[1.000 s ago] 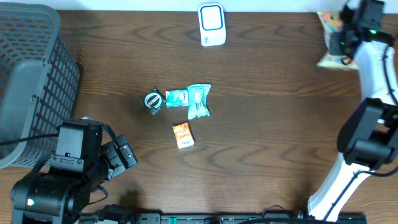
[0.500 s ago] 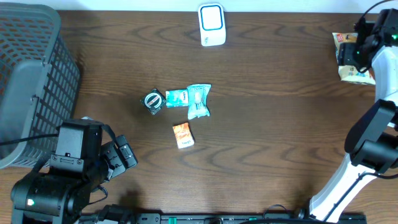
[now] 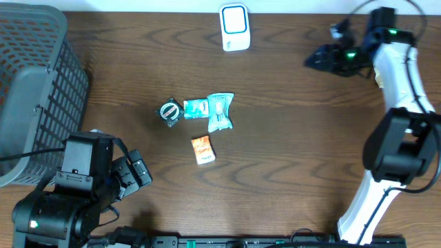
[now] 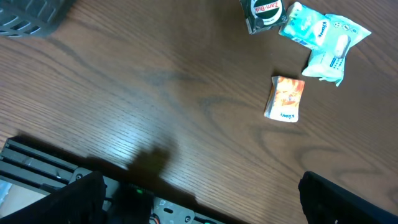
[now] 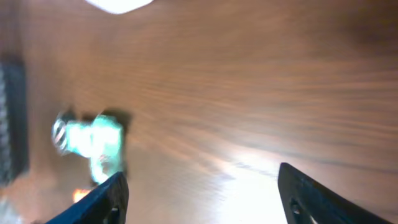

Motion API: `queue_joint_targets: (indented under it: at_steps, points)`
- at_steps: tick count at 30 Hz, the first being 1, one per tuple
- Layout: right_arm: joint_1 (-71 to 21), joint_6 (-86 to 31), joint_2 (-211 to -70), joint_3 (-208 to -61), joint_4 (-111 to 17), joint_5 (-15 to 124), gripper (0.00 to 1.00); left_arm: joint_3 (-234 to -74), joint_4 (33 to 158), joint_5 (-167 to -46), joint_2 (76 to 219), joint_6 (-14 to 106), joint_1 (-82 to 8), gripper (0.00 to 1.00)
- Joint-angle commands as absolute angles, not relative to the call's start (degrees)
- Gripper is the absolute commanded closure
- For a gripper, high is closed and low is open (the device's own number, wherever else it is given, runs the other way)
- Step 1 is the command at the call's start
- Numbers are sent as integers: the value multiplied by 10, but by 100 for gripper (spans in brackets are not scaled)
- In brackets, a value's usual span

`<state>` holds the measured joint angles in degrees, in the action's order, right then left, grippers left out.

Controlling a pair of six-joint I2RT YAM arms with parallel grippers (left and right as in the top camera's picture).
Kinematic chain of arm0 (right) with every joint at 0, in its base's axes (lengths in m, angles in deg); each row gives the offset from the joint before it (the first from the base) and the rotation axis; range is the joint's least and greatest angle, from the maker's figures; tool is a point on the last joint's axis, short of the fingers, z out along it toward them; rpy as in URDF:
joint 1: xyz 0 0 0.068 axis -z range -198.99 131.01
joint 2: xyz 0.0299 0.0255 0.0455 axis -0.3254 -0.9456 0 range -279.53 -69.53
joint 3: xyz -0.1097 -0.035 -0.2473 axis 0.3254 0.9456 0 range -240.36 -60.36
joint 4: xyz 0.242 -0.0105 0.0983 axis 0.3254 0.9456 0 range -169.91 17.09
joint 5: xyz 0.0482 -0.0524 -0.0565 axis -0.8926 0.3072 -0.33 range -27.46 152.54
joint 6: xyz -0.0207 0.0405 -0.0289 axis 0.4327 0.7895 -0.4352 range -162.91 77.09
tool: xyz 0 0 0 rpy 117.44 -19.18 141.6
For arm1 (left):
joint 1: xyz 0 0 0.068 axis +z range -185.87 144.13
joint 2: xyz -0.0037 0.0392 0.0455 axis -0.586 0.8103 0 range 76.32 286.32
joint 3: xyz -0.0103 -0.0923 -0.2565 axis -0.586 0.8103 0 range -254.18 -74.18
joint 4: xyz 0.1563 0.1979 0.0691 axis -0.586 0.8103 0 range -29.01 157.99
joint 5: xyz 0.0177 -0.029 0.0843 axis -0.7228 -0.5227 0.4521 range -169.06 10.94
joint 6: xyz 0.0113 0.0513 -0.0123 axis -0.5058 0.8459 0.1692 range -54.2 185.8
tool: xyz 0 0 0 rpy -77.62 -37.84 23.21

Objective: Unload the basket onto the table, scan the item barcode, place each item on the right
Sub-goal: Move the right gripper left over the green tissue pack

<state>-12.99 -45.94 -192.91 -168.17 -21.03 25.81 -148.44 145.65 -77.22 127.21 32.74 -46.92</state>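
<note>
Several small items lie mid-table: a square Zam-Buk box [image 3: 170,111] [image 4: 264,9], two teal packets [image 3: 196,108] [image 3: 220,111] [image 4: 323,37] and an orange packet [image 3: 202,149] [image 4: 285,98]. The white, blue-framed scanner [image 3: 234,27] stands at the far edge. My right gripper [image 3: 315,60] [image 5: 208,199] hovers open and empty right of the scanner, well away from the items. Its view is blurred, with the teal packets [image 5: 93,140] at the left. My left gripper [image 3: 140,171] [image 4: 205,205] stands wide open and empty at the near-left, short of the orange packet.
A dark mesh basket [image 3: 34,83] fills the left side of the table. A metal rail [image 4: 74,180] runs along the near table edge under the left gripper. Bare wood [image 3: 296,145] lies between the items and the right arm's white base [image 3: 386,186].
The right gripper held a snack packet at the table's right edge; its jaws have opened, the packet is mostly hidden behind the arm, and the arm has swung left. The left arm has not moved.
</note>
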Motion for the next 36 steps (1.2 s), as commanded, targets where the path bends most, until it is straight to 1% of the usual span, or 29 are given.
queue_joint_targets:
  at_steps: [1, 3, 7, 10, 13, 17, 20, 23, 29, 34, 36]
  points:
    - [-190, -451, -1919, -1669, -206, 249, 22, -1484, 1458, -769, 1272, 325, -469, 2]
    - [-224, -451, -1919, -1660, -216, 277, 17, -1484, 1458, -769, 1272, 325, -469, 2]
    - [-288, -444, -1920, -1655, -225, 339, 15, -1484, 1458, -769, 1272, 325, -469, 2]
    - [-326, -393, -1920, -1655, -233, 383, 14, -1484, 1458, -769, 1272, 325, -469, 2]
    - [-354, -336, -1921, -1655, -255, 386, 10, -1484, 1458, -769, 1272, 325, -469, 2]
    - [-380, -284, -1921, -1655, -278, 386, 9, -1484, 1458, -769, 1272, 325, -469, 2]
    - [-399, -271, -1921, -1655, -281, 386, 6, -1484, 1458, -769, 1272, 325, -469, 2]
    - [-421, -271, -1921, -1655, -279, 386, 1, -1484, 1458, -769, 1272, 325, -469, 2]
    - [-464, -271, -1921, -1654, -266, 390, 1, -1484, 1458, -769, 1272, 325, -469, 3]
    - [-495, -243, -1921, -1631, -266, 478, 1, -1484, 1458, -769, 1272, 325, -469, 3]
    - [-503, -232, -1921, -1619, -263, 489, 1, -1484, 1458, -769, 1272, 325, -469, 2]
